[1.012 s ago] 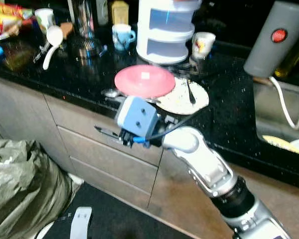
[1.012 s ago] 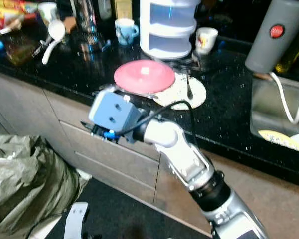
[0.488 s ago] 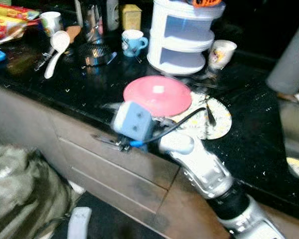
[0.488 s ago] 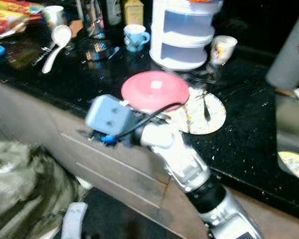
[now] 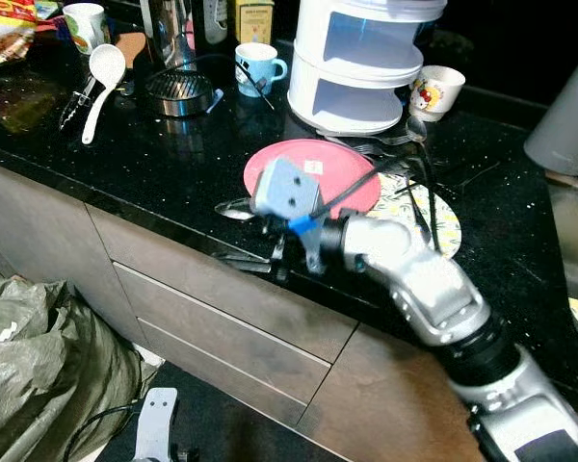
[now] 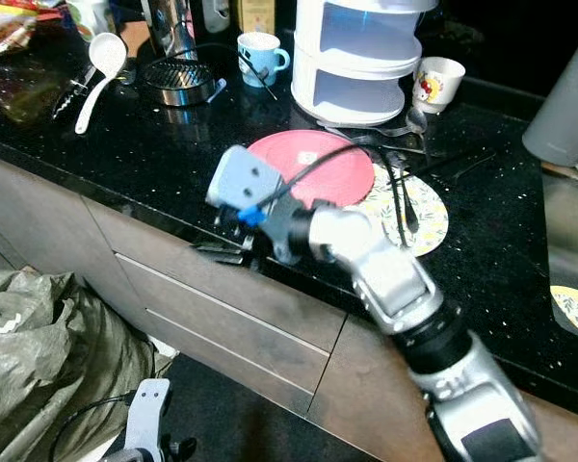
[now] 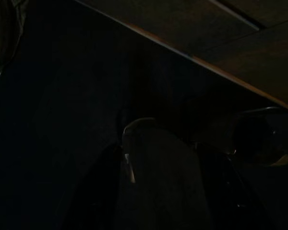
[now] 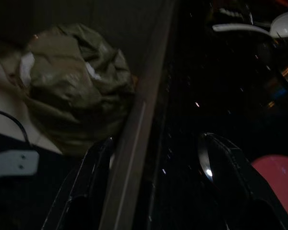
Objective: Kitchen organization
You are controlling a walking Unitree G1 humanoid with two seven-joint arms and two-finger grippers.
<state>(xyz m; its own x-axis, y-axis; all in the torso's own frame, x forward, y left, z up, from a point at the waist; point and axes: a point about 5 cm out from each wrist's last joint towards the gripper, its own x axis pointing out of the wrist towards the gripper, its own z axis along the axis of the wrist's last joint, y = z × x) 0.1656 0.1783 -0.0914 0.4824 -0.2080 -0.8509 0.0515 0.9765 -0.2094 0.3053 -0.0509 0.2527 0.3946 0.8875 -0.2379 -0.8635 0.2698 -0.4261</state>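
Spoon (image 8: 205,160) is lying flat at the table (image 5: 154,164) edge beside the pink plate (image 5: 347,168), close to the spread right end effector (image 8: 163,191).

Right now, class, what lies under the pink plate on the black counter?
A patterned plate pokes out beside the pink plate, partly beneath its edge. A metal spoon shows at its near side. Whatever else lies beneath is covered.

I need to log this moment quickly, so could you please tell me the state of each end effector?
Left end effector: idle in the dark, state cannot be told.
Right end effector: open, straddling the countertop edge, holding nothing.
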